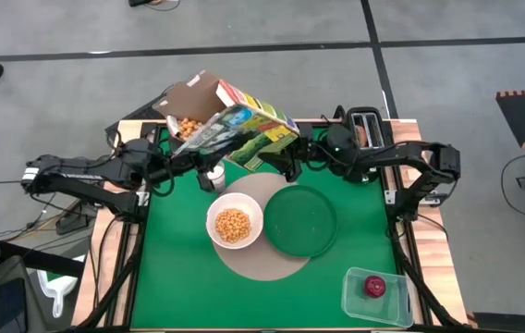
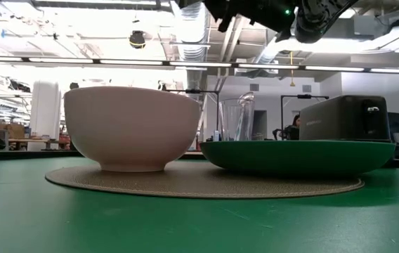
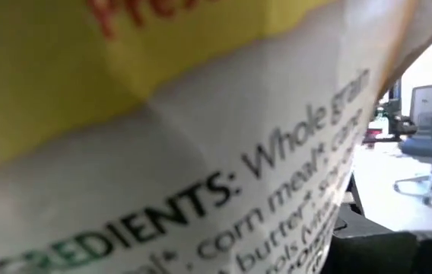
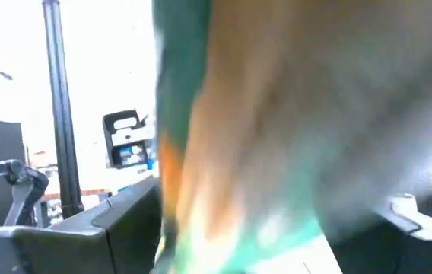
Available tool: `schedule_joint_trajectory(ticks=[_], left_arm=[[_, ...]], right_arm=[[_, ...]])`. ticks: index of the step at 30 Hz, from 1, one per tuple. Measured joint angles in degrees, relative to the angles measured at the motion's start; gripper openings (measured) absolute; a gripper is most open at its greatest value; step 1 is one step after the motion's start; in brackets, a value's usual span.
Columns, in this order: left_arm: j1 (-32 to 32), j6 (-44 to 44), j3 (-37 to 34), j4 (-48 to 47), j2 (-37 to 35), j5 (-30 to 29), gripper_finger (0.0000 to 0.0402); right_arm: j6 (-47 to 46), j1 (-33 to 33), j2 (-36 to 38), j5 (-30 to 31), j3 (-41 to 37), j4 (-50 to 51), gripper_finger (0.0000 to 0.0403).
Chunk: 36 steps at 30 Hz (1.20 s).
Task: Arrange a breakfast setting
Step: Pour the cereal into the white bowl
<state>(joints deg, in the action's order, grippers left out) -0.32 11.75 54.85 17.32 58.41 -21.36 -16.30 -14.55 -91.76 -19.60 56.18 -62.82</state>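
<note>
So both arms had the cereal box (image 1: 235, 125) up off the table at the back, open end tipped toward the left with cereal showing inside. Going from the left: our left gripper (image 1: 181, 159) was clamped on the box's left side, and its wrist camera was filled with the ingredients panel (image 3: 201, 190). Under the box stood a clear glass (image 1: 214, 178). On the round tan mat (image 1: 272, 264) the white bowl (image 1: 235, 225) already had cereal in it, touching the green plate (image 1: 300, 220) beside it. Our right gripper (image 1: 290, 159) looked closed on the box's right end, though we couldn't fully see its fingers. Off at the front right corner, the small red fruit (image 1: 374, 286) sat in a clear container (image 1: 360, 301).

Our take: bring the box level slowly, both arms together, or cereal spills out the open flaps.
</note>
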Motion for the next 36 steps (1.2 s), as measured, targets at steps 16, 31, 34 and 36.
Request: schedule_joint_trajectory(ticks=[16,31,34,36], left_arm=[[0.00,5.09,0.00,-8.96,-10.17,-13.36,0.0110],[7.91,-4.55,0.00,-32.05,-13.06,-36.14,0.0111],[11.45,-10.26,0.00,-38.48,-13.03,-36.38,0.0111],[13.56,-13.11,0.00,-42.02,-13.07,-36.36,0.0111]], right_arm=[[7.82,-2.88,10.81,-4.57,-0.04,26.85,0.0338],[14.91,4.22,25.71,-0.58,-6.00,57.02,0.0338],[14.87,7.38,28.16,2.65,-9.70,56.40,0.0338],[14.88,9.49,29.32,4.21,-11.90,56.24,0.0338]])
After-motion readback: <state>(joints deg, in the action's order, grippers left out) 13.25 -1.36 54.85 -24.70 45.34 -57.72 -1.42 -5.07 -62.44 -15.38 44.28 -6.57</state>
